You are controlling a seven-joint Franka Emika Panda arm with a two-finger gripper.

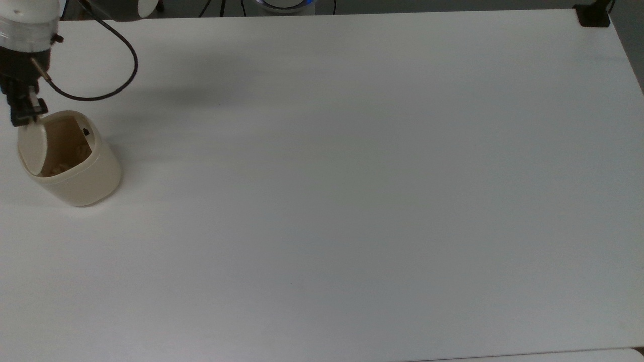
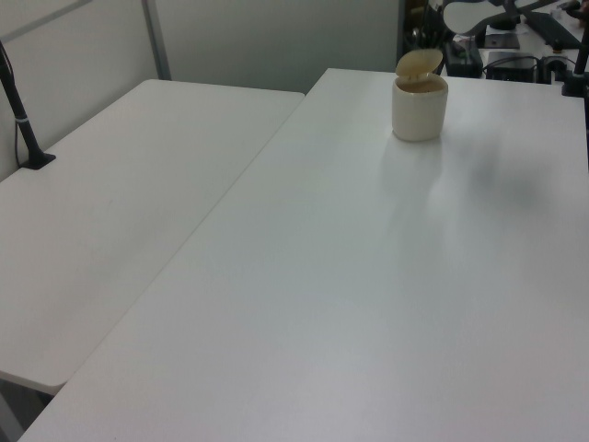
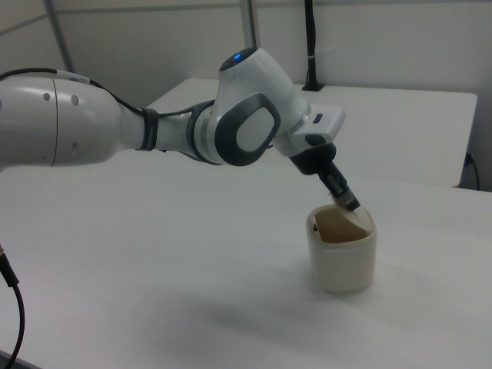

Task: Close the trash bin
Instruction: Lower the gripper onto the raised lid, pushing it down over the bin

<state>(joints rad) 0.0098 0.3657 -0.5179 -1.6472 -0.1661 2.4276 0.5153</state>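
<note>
We see the trash bin (image 1: 75,161) standing on the white desk (image 1: 352,176) close to the top view's left edge, and near the far end of the desk in the left view. Its hinged lid (image 1: 32,145) is partly down, tilted over the opening at a slant, neither upright nor seated on the rim. Inside the bin, some crumpled pale scraps (image 1: 65,160) lie at the bottom, and a small black catch (image 1: 86,132) sits on the rim opposite the hinge. The pincer (image 3: 347,203) is at the top edge of the lid, touching or just above it on the hinge side of the bin; the right view shows the arm (image 3: 154,127) reaching over the desk and angling down toward it. The pincer is shut, and we see nothing held in it; it looks to be pressing with its tip rather than gripping. We judge the closing push to be under way, about halfway through. The next move calls for carrying the tip across the opening toward the catch and downward, following the lid's arc until it lies flat on the rim, with enough pressure to latch but not so much that the light bin slides or tips.
</note>
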